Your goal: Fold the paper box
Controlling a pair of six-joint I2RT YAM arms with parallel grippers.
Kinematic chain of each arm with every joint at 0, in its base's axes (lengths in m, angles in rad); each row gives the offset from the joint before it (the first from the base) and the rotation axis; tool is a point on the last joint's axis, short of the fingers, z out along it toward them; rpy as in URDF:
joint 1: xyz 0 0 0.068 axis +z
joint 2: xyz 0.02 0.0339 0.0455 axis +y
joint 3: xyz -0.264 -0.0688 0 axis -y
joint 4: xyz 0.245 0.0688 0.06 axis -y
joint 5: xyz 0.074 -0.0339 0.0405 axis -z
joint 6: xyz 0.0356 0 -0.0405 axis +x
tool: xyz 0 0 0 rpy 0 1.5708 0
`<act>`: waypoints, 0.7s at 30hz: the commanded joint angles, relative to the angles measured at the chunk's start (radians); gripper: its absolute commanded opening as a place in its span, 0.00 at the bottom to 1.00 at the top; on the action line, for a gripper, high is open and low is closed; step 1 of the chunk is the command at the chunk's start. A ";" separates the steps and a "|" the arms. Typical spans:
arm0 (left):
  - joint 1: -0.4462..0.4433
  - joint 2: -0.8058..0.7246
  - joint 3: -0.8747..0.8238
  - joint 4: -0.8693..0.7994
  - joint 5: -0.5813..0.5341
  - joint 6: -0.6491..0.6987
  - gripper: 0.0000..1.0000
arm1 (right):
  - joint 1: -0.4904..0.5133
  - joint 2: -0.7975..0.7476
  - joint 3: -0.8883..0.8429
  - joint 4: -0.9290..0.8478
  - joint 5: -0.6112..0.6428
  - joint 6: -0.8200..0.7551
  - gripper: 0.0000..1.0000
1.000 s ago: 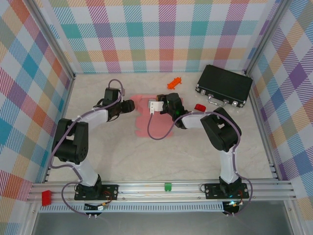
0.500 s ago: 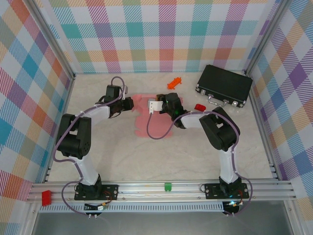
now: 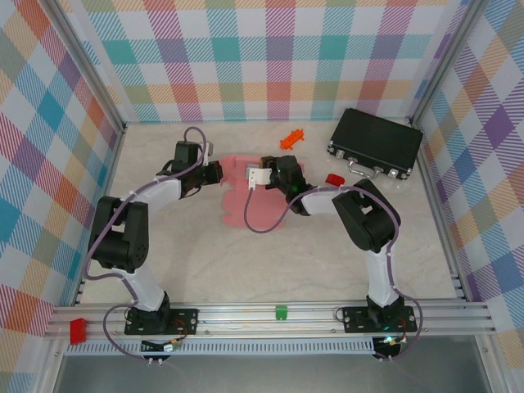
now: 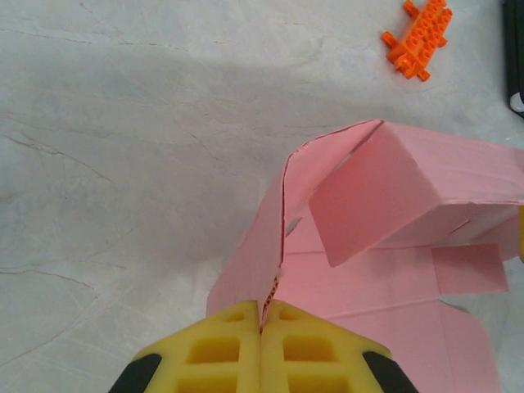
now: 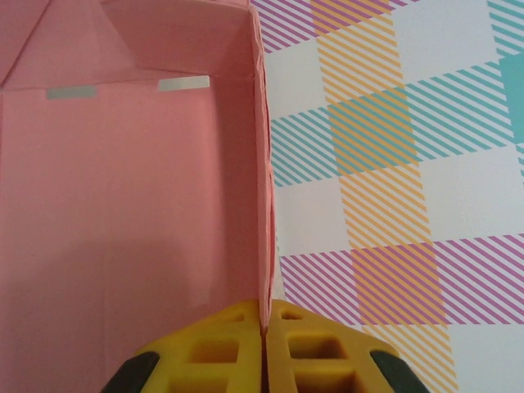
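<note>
Starting at the left, the left end effector (image 4: 262,307) is closed tight on a raised side flap of the paper box (image 3: 255,205), which is spread on the table (image 3: 246,270) between the two arms. One panel is lifted and bent over the flat sheet. At the box's right, an upright wall is pinched edge-on by the right end effector (image 5: 264,309). Beyond the box an orange block (image 3: 291,139) is seen; farther right, a small red object (image 3: 334,179) and a black case (image 3: 377,142).
</note>
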 commanded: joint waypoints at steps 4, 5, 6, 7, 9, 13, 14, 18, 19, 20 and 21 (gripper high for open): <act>-0.041 -0.049 -0.020 0.001 0.003 0.008 0.01 | 0.011 0.027 0.009 -0.001 0.007 -0.001 0.09; -0.048 -0.047 -0.022 0.000 0.003 0.010 0.01 | 0.013 0.029 0.009 -0.001 0.009 -0.001 0.09; -0.053 -0.045 -0.023 -0.003 -0.004 0.011 0.01 | 0.013 0.028 0.008 0.001 0.009 -0.001 0.09; -0.060 -0.042 -0.024 -0.004 -0.006 0.013 0.01 | 0.014 0.028 0.006 0.002 0.010 -0.001 0.09; -0.073 -0.036 -0.023 -0.008 -0.010 0.015 0.01 | 0.015 0.030 0.005 0.006 0.012 -0.001 0.09; -0.096 -0.025 -0.016 -0.008 -0.011 0.013 0.02 | 0.017 0.032 0.003 0.010 0.015 0.000 0.09; -0.103 -0.022 -0.014 -0.005 -0.008 0.011 0.01 | 0.019 0.033 0.003 0.008 0.016 -0.001 0.09; -0.126 -0.010 -0.011 -0.002 -0.014 0.011 0.01 | 0.020 0.035 0.003 0.013 0.018 0.000 0.09; -0.131 -0.006 -0.013 -0.002 -0.016 0.009 0.01 | 0.021 0.034 0.001 0.014 0.019 0.000 0.09; -0.136 -0.003 -0.015 0.001 -0.014 0.008 0.01 | 0.022 0.034 0.001 0.014 0.020 0.000 0.09; -0.140 0.002 -0.015 0.005 -0.014 0.008 0.01 | 0.022 0.035 0.001 0.014 0.020 -0.001 0.09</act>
